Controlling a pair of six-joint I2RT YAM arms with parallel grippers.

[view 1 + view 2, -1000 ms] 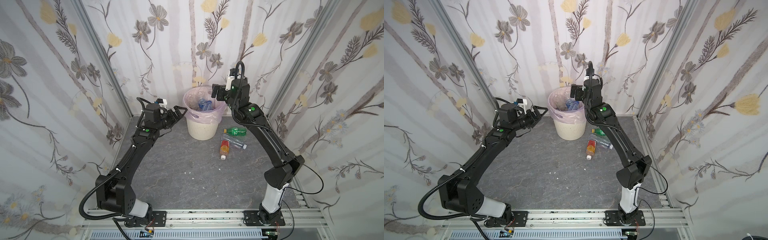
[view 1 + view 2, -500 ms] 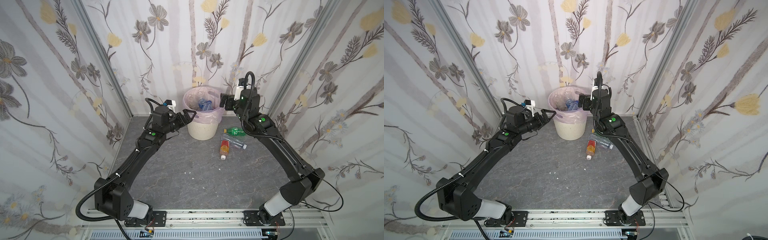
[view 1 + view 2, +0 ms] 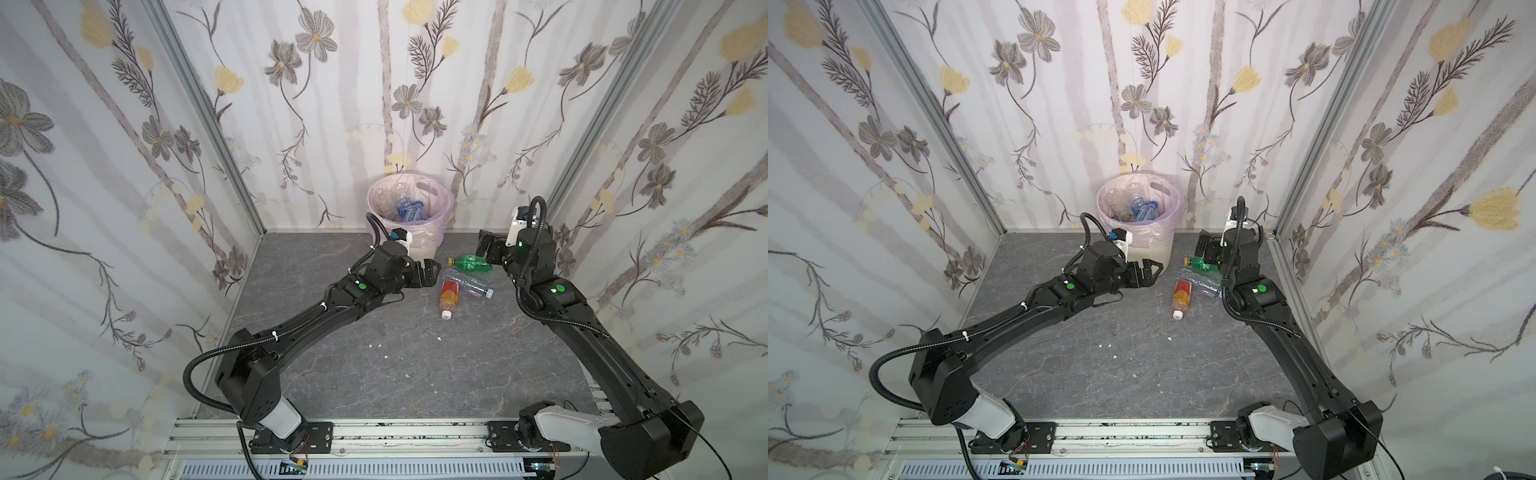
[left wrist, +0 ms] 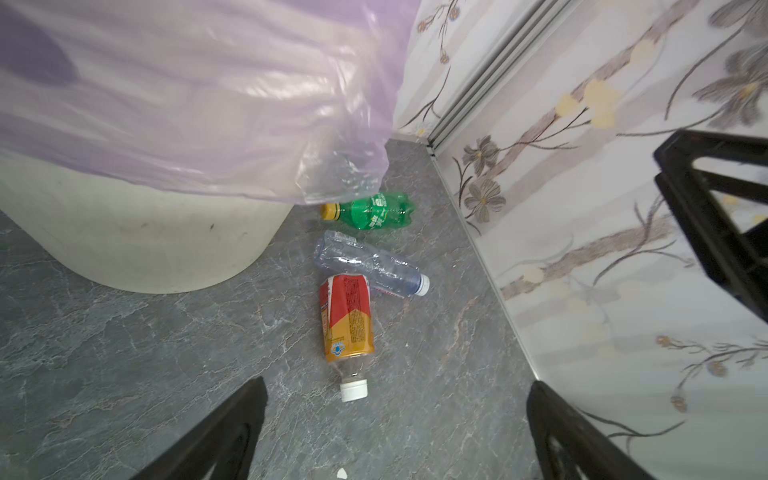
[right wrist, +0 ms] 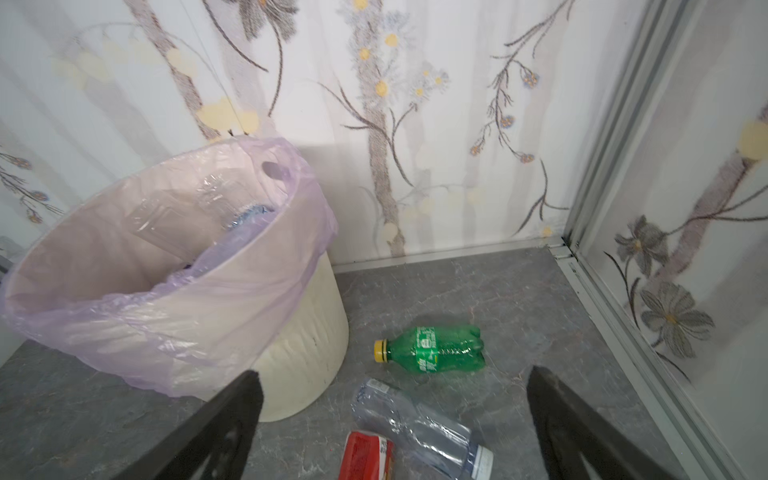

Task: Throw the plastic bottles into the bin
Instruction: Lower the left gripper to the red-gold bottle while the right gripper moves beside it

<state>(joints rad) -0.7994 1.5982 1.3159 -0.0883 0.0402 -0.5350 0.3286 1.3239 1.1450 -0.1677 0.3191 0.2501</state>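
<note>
Three plastic bottles lie on the floor just right of the bin (image 3: pixel 424 252).
One green bottle (image 3: pixel 471 262), one clear bottle (image 3: pixel 467 284), one orange bottle (image 3: pixel 449 296); the left gripper (image 3: pixel 433 273) and right gripper (image 3: pixel 482 245) both hang spread wide, empty.

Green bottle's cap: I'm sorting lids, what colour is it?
The cap is yellow, clearest in the right wrist view.

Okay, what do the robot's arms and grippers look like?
The left arm and right arm are matte black with white base links, green dots near the wrists and ribbed black cables. The left gripper and right gripper have black open-framed fingers.
</note>
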